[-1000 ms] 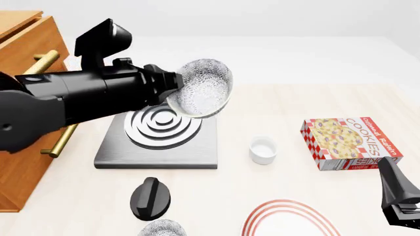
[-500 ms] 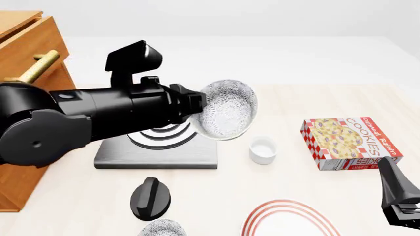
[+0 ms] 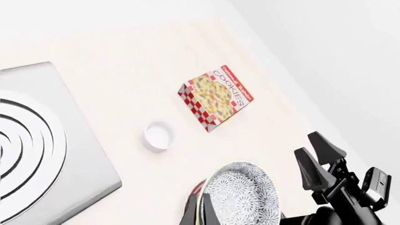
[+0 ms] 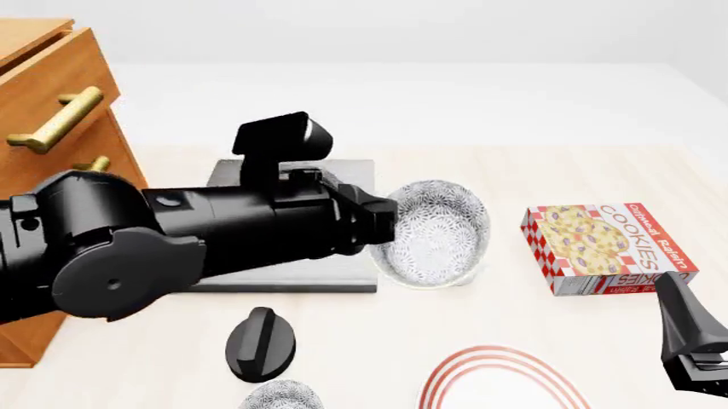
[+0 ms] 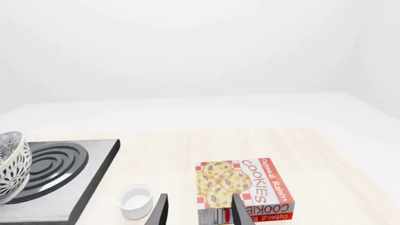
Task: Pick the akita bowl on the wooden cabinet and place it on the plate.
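Observation:
My left gripper (image 4: 383, 225) is shut on the rim of the akita bowl (image 4: 438, 230), a white bowl with fine black speckles. It holds the bowl tilted in the air, just right of the stove, with its opening facing the camera. In the left wrist view the bowl (image 3: 245, 197) sits beside the fingers (image 3: 195, 213). The wooden cabinet (image 4: 46, 111) stands at the far left. At the near edge lies the plate (image 4: 492, 354) with red rings, below and slightly right of the bowl. My right gripper (image 5: 198, 213) is open and empty at the near right (image 4: 691, 341).
A grey stove plate (image 5: 56, 164) lies behind my left arm. A small white cup (image 5: 136, 200) stands next to it, and a cookies box (image 4: 609, 247) lies to the right. A black knob (image 4: 259, 341) and a second speckled bowl (image 4: 282, 396) sit near the front edge.
My left arm has carried the bowl rightward and lower, from over the stove to past its right edge, now covering the white cup in the front view. The right arm has not moved.

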Controlling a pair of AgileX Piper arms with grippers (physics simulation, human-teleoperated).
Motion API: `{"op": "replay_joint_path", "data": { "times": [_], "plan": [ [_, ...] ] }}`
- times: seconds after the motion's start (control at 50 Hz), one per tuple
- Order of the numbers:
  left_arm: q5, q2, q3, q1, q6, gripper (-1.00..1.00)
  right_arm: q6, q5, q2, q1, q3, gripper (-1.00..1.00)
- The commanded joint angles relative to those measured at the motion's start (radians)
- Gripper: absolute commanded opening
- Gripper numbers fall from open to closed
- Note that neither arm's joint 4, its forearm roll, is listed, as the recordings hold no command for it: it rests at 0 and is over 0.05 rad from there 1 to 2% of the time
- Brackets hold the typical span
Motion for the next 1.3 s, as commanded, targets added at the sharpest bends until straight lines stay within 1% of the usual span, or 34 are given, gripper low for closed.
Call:
{"op": "replay_joint_path", "data": {
  "times": [0.02,0.3,0.72,1.04,1.3],
  "plan": [
    [-0.010,0.023,0.000,-0.049,-0.013,-1.00,0.000,0.000,0.000,0.000,0.000,1.00],
    [-0.013,0.052,-0.007,-0.096,-0.030,-1.00,0.000,0.000,0.000,0.000,0.000,1.00],
    [-0.042,0.100,0.010,-0.183,-0.082,-1.00,0.000,0.000,0.000,0.000,0.000,1.00],
    [-0.081,0.166,0.018,-0.176,-0.090,-1.00,0.000,0.000,0.000,0.000,0.000,1.00],
    [-0.112,0.209,0.024,-0.189,-0.115,-1.00,0.000,0.000,0.000,0.000,0.000,1.00]
  ]
}}
